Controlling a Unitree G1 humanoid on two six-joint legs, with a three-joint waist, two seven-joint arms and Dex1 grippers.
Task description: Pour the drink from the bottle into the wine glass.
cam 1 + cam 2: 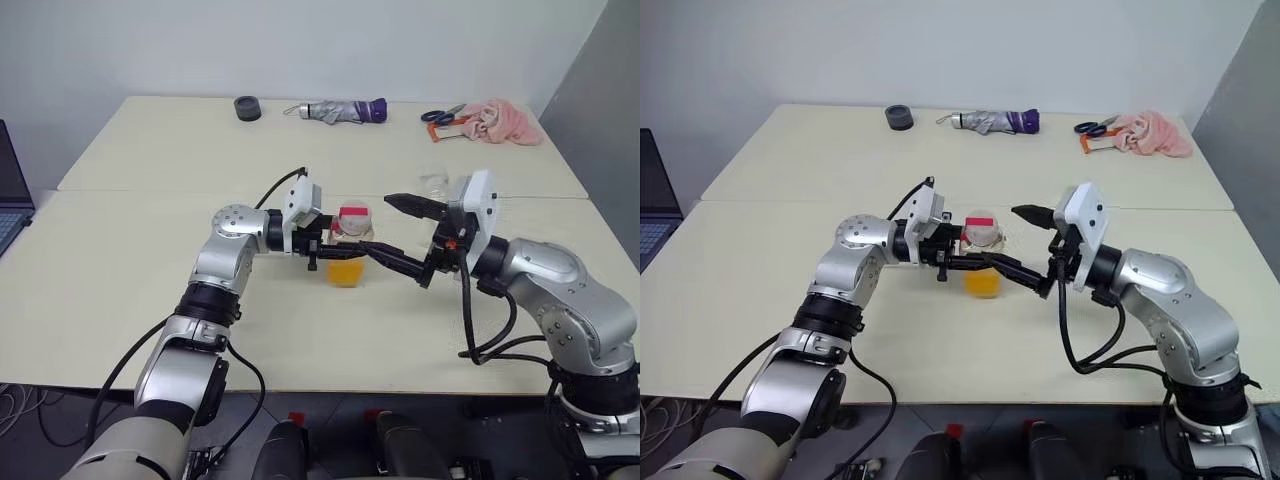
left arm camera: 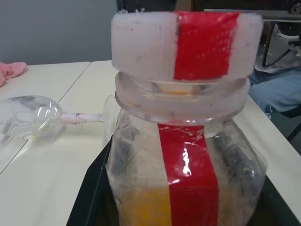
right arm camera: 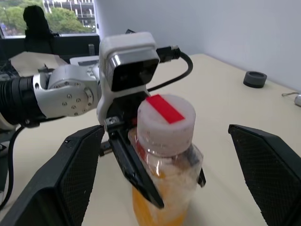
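Cream-coloured bench (image 1: 120,300) panels fill the room under a pale wall, two of them set edge to edge. Near the front middle, the left gripper (image 1: 335,250) is pinched on the small clear plastic bottle (image 3: 164,165), squarish, with a vertical red label strip and a white cap (image 3: 165,117) crossed by red tape. The bottle stands upright with its cap on, and the translucent orange drink (image 1: 345,272) fills its lower part. The right gripper (image 1: 405,235) reaches in from the opposite side with its black fingers (image 3: 77,174) spread wide, one to each side of the bottle and apart from it. Just beyond, behind the right gripper, the clear stemmed wine glass (image 2: 33,117) lies on its side on the bench. Far back along the second panel sit a round black disc (image 1: 247,108), a folded grey-and-purple umbrella (image 1: 340,110), blue-and-orange-handled scissors (image 1: 442,117) and a crumpled pink cloth (image 1: 500,122).
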